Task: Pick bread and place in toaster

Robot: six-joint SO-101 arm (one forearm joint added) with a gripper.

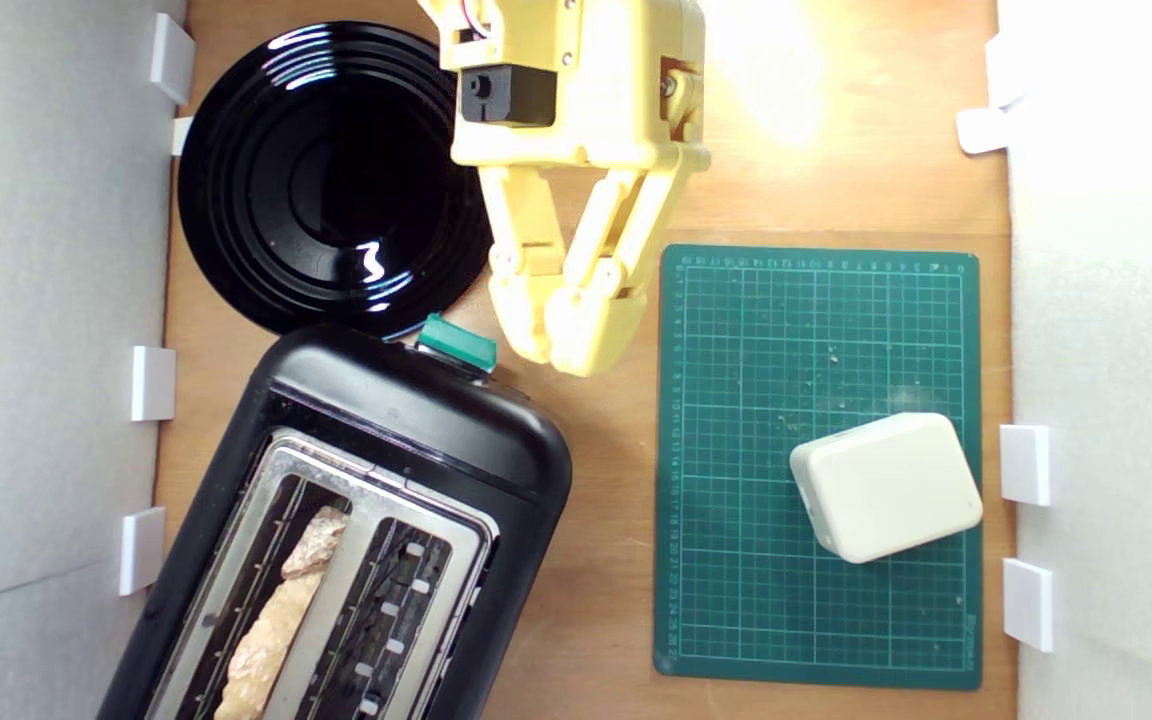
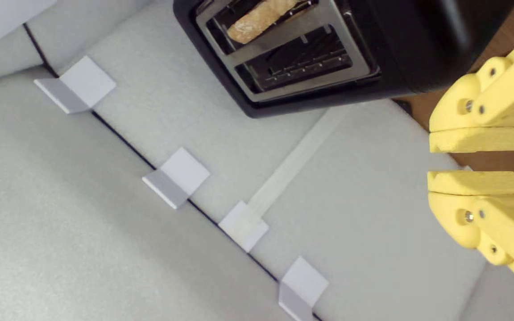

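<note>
The bread point(image 1: 281, 610) stands on edge inside the toaster slot nearer the exterior view's left, its tan crust showing; in the wrist view the bread point(image 2: 257, 20) pokes from the same slot. The black toaster point(image 1: 416, 420) with silver top lies at the lower left of the exterior view, and the toaster point(image 2: 395, 44) also fills the wrist view's upper part. Its teal lever point(image 1: 456, 343) is at the end nearest my gripper. My yellow gripper point(image 1: 561, 345) hovers just beside that lever, clear of the bread. The gripper point(image 2: 475, 161) is shut to a thin slit, holding nothing.
A glossy black plate point(image 1: 326, 180) sits at the exterior view's upper left, touching the toaster's end. A green cutting mat point(image 1: 736, 500) on the right carries a white rounded plastic block point(image 1: 886, 487). White walls with small white brackets point(image 1: 153, 383) fence both sides of the wooden board.
</note>
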